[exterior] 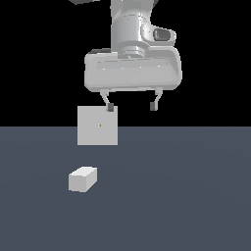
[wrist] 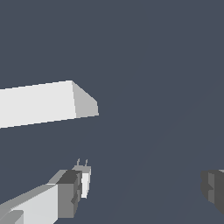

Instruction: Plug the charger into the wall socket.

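Off-white charger [exterior: 83, 179] on floor | wall socket [exterior: 97, 126] behind | gripper [exterior: 131, 106] spread above

Gripper [wrist: 142, 192] fingers spread; charger [wrist: 84, 180] beside one finger; socket [wrist: 39, 103] beyond

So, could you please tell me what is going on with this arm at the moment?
A grey robot arm hangs above a dark blue-grey floor with its claw open and holding nothing. The small off-white rectangular block, the charger, lies on the floor untouched, nearer the exterior camera than the flat upright off-white square plate, the wall socket. The charger is not yet picked up or plugged in.
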You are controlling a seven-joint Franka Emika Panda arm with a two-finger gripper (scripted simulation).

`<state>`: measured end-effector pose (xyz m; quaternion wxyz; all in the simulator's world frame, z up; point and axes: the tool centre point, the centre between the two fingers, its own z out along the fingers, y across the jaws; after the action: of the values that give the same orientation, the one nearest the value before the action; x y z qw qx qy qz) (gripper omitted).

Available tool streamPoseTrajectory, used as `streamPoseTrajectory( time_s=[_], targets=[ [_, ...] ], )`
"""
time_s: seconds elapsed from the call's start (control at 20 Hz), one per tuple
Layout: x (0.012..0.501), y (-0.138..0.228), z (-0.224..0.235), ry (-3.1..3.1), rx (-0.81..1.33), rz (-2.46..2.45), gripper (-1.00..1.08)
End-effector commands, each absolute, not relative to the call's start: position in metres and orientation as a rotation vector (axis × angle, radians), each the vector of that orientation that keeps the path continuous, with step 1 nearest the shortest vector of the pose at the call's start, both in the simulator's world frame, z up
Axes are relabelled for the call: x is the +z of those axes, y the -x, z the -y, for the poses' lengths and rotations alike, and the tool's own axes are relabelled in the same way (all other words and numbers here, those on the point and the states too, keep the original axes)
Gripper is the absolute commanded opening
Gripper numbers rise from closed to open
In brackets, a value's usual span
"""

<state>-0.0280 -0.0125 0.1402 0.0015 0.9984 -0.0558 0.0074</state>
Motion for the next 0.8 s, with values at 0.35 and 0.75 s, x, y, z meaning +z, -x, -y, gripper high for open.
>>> streamPoseTrajectory(
  time_s=[0.35, 0.75],
  targets=[
    [0.112, 0.057, -0.020, -3.122, 0.145, 0.236, 1.00],
    [0.085, 0.078, -0.048, -3.106, 0.249, 0.289, 1.00]
  ],
)
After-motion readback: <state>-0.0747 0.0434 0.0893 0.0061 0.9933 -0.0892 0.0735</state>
